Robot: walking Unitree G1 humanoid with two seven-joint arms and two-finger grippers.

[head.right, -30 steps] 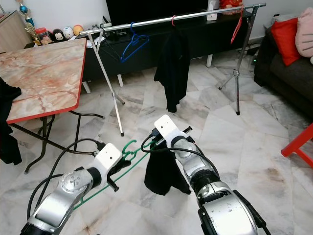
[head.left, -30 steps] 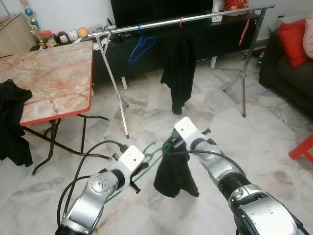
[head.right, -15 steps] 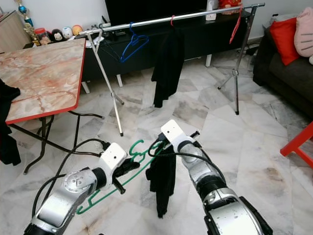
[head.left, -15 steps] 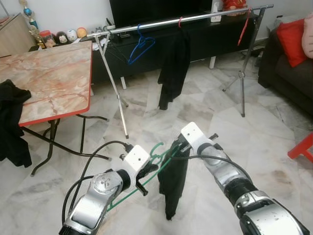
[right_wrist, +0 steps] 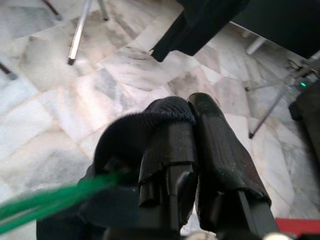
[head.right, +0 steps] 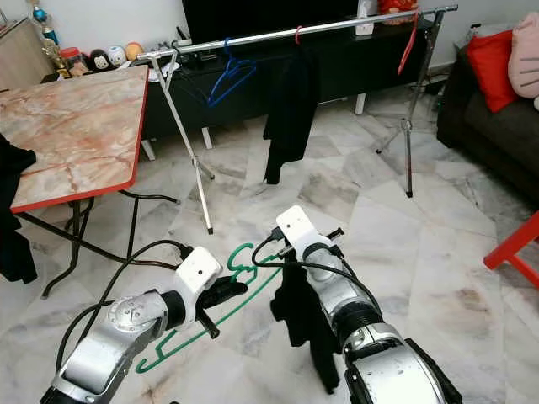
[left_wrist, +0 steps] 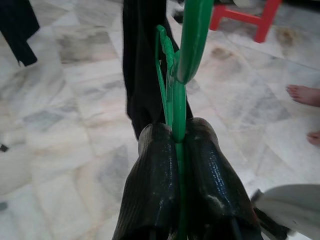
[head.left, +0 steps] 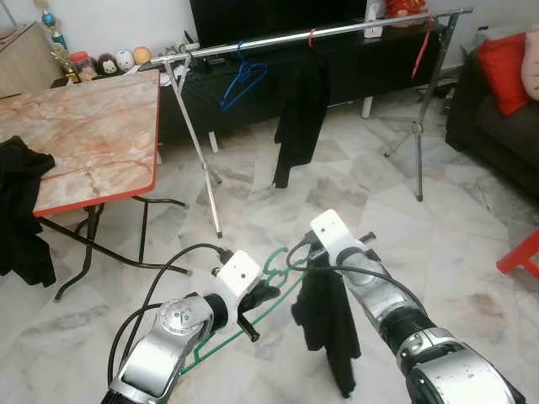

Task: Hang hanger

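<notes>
My left gripper (head.left: 263,296) is shut on the upper arm of a green hanger (head.right: 245,259), held high over the floor. In the left wrist view the fingers (left_wrist: 150,170) pinch the green hanger (left_wrist: 192,40) tight. My right gripper (head.left: 308,257) is shut on a black garment (head.left: 330,326) that dangles from it beside the hanger's hook. The right wrist view has the cloth (right_wrist: 125,135) wrapped over one finger and the green wire (right_wrist: 45,202) close by. A silver clothes rail (head.left: 337,30) stands ahead across the room.
On the rail hang a blue hanger (head.left: 244,80), a black garment (head.left: 299,118) and a red hanger (head.left: 421,50). A marble table (head.left: 84,135) with dark cloth (head.left: 21,210) is left. A sofa (head.left: 497,109) and red stool (head.left: 522,252) are right. A person's feet (left_wrist: 305,95) are near.
The black garment has dropped from a bunch to a long hang and swung right under my right gripper. The left gripper with the green hanger has edged right toward it.
</notes>
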